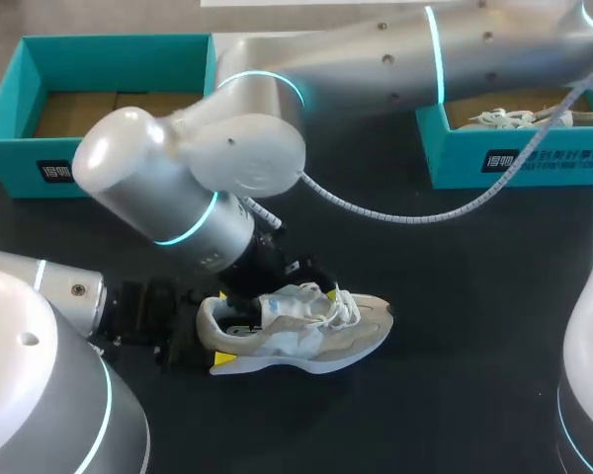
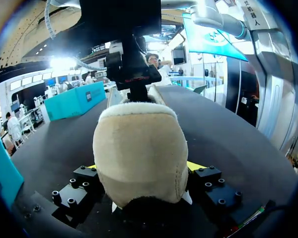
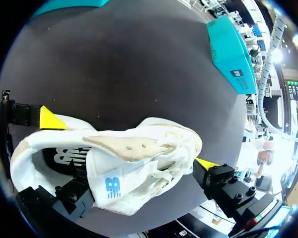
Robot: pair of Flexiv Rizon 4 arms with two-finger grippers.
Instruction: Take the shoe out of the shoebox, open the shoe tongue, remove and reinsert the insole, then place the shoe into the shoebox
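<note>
Dark table [image 1: 474, 296] held the shoe [image 1: 316, 331] near its front, outside both boxes. The left gripper [image 2: 141, 168] was clamped on the heel from both sides. The right gripper [image 3: 144, 173] sat over the tongue [image 3: 124, 146]; it was open, not yet gripping. Farther back stood the left shoebox [image 1: 20, 148] and the right shoebox [image 1: 514, 163].
</note>
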